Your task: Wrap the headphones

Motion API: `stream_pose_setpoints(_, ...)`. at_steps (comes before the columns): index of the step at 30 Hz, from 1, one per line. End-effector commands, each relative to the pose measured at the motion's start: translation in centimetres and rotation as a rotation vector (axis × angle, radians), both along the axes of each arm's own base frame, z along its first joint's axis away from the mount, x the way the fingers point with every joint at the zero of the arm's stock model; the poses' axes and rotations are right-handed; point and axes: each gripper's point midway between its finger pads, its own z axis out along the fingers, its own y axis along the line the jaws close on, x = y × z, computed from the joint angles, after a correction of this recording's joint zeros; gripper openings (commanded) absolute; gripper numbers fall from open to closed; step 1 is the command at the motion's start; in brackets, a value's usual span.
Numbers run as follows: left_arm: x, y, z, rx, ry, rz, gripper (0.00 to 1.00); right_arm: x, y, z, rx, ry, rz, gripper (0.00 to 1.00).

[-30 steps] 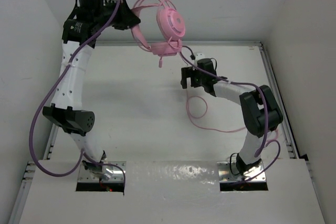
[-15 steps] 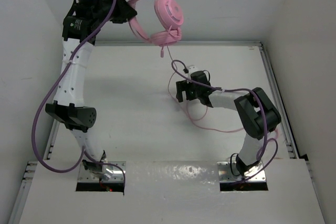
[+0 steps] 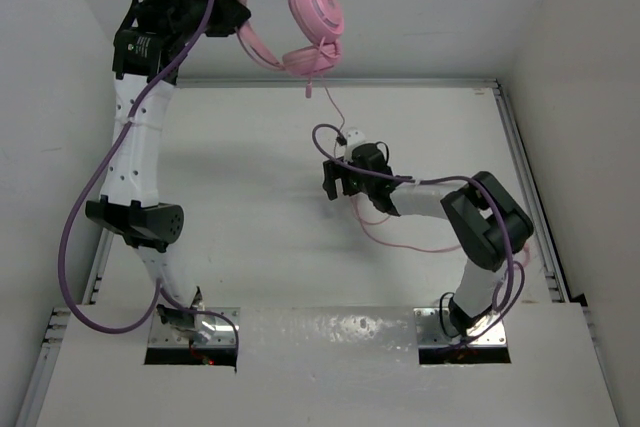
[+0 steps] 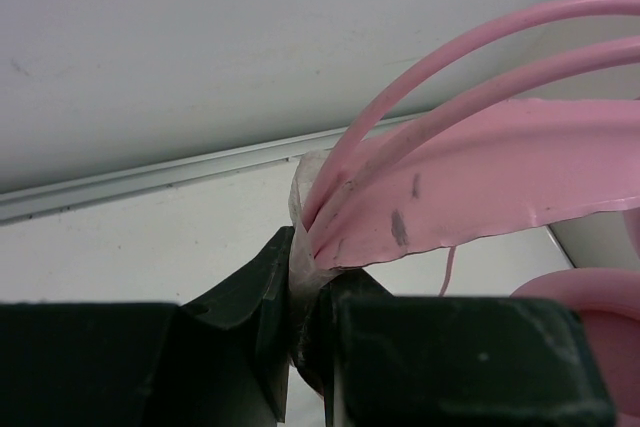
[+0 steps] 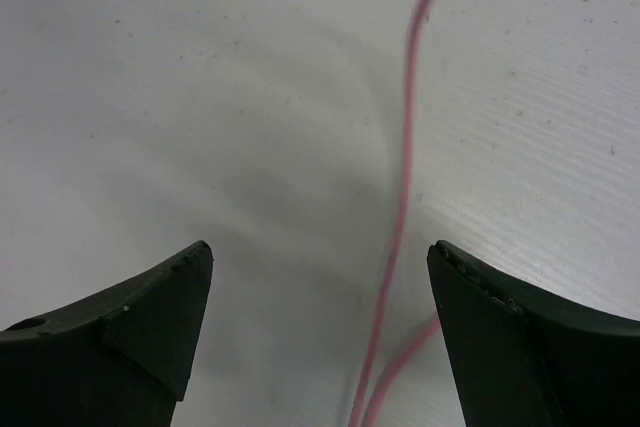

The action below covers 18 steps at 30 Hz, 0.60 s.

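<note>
Headphones (image 3: 312, 19) | pinched in left claw (image 4: 305, 292) | right claw (image 5: 318, 252) agape over cord (image 5: 406, 147)

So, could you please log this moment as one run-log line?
left gripper: shut on headband of headphones, raised | right gripper: open over table, astride cord | cord: unwrapped, trailing on table

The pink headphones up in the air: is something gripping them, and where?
The left gripper is shut on the headphones at the headband; the right gripper holds nothing.
</note>
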Motion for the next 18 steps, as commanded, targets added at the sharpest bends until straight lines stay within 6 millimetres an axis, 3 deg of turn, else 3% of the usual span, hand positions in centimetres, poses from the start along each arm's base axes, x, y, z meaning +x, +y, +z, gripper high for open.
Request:
stream_pose_setpoints(1,-3.0,0.7,6.6,-0.089,-0.149,0.021,0.00,2.2,0.0,0.0,-0.025,-0.017,-0.099,0.86)
stream_pose_setpoints(5,-3.6,0.0,6.7,-0.135,-0.125,-0.009,0.00,3.8,0.6,-1.3,-0.039,-0.020,-0.138,0.80)
stream_pose_setpoints(10,-4.2,-0.1,8.1,-0.171,-0.150,-0.016,0.00,3.9,0.3,-3.1,-0.100,0.055,-0.196,0.68)
stream_pose_setpoints(13,-4.3,-0.1,8.7,-0.186,-0.160,-0.014,0.00,3.0,0.1,-4.1,-0.102,0.076,-0.186,0.41)
stream_pose_setpoints(14,-4.3,0.1,8.7,-0.190,-0.161,-0.006,0.00,2.8,0.2,-4.2,-0.103,0.078,-0.175,0.27)
stream_pose_setpoints(15,-4.2,0.1,8.8,-0.198,-0.160,-0.004,0.00,2.6,0.2,-4.3,-0.102,0.084,-0.169,0.00)
stream_pose_setpoints(17,-3.9,0.3,8.6,-0.200,-0.156,0.005,0.00,1.7,0.0,-4.6,-0.108,0.093,-0.152,0.00)
stream_pose_setpoints(18,-3.5,0.6,8.4,-0.195,-0.155,0.024,0.00,1.6,0.3,-3.5,-0.085,0.073,-0.127,0.00)
